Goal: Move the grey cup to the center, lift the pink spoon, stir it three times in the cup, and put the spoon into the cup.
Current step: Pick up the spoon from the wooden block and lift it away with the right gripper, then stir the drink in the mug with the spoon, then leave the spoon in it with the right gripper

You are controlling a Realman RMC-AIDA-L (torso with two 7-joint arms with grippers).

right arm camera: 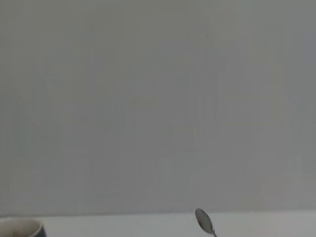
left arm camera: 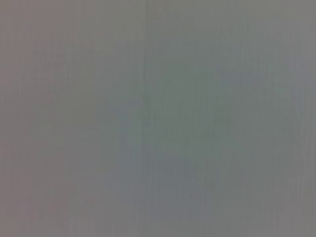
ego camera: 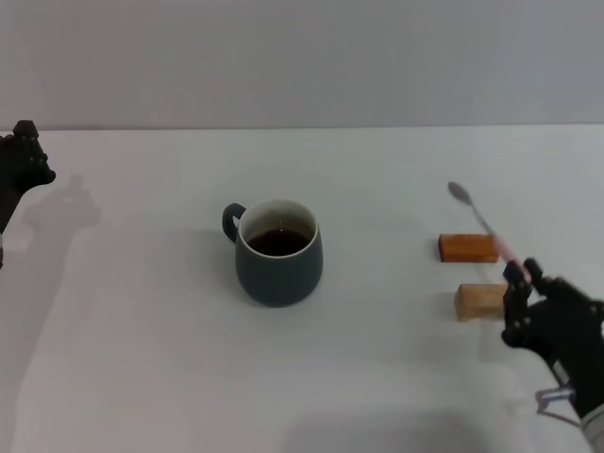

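The grey cup stands upright near the middle of the white table, handle to its left, dark liquid inside. Its rim also shows in the right wrist view. My right gripper at the right front is shut on the pink spoon and holds it above the table, handle in the fingers, silver bowl pointing up and away. The spoon's bowl also shows in the right wrist view. My left gripper is raised at the far left edge, away from the cup. The left wrist view shows only a blank grey surface.
An orange-brown block and a light wooden block lie on the table at the right, just beside and below my right gripper. A grey wall stands behind the table's far edge.
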